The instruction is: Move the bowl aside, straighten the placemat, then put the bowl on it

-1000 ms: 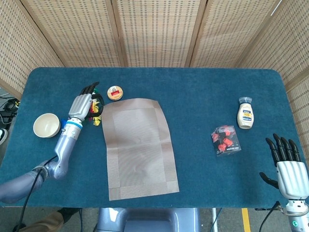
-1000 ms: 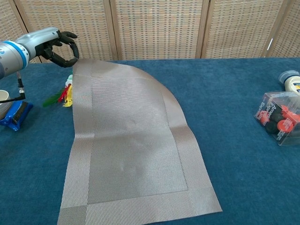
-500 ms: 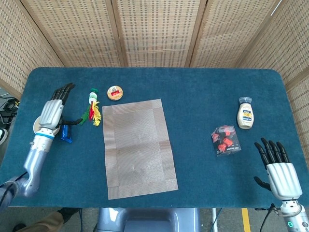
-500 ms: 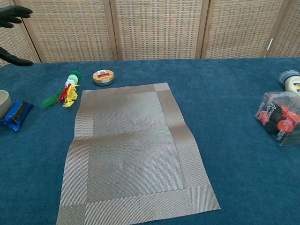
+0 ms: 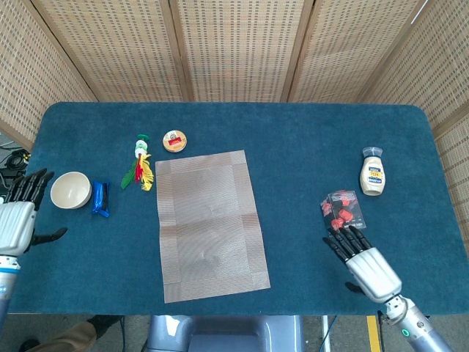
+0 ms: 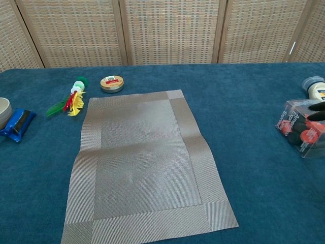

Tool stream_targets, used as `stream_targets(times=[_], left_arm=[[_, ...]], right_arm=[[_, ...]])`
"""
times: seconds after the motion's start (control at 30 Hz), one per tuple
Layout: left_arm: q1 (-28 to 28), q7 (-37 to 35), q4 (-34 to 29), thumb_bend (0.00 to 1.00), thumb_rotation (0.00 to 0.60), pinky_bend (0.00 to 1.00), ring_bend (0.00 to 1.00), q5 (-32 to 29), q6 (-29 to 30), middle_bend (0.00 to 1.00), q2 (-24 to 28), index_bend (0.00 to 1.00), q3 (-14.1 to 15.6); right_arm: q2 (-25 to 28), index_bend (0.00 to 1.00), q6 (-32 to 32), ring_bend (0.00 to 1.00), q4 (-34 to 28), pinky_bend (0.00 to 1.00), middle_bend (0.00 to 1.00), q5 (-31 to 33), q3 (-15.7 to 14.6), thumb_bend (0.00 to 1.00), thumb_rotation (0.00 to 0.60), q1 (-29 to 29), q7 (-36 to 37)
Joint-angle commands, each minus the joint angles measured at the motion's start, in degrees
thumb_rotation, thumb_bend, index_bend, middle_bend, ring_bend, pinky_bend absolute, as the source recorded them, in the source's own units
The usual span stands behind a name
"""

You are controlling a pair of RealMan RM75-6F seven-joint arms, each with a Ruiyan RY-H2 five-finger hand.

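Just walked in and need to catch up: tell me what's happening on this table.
A two-armed robot is tidying a place setting. The placemat lies flat mid-table with nothing on it. The bowl sits off to its left beside a small blue item. Neither hand holds anything: the left hand hovers open at the table's left edge near the bowl, and the right hand is open near a clear box.

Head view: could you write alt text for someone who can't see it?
From above, a woven placemat lies flat on a blue table, with a white bowl off at the left edge beside a small blue item. The left hand and right hand hover open at the near corners, holding nothing.
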Motion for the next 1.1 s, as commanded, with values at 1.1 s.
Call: stream_targets(times=[1.1], left_arm=[[3.6, 4.4, -2.8, 0.0, 0.6, 0.0, 0.0, 2.3, 0.4, 0.0, 0.6, 0.0, 1.3]], right_arm=[[-22.4, 0.15, -22.6, 0.0, 4.5, 0.0, 0.0, 2.1, 2.6, 0.0, 0.6, 16.5, -11.2]])
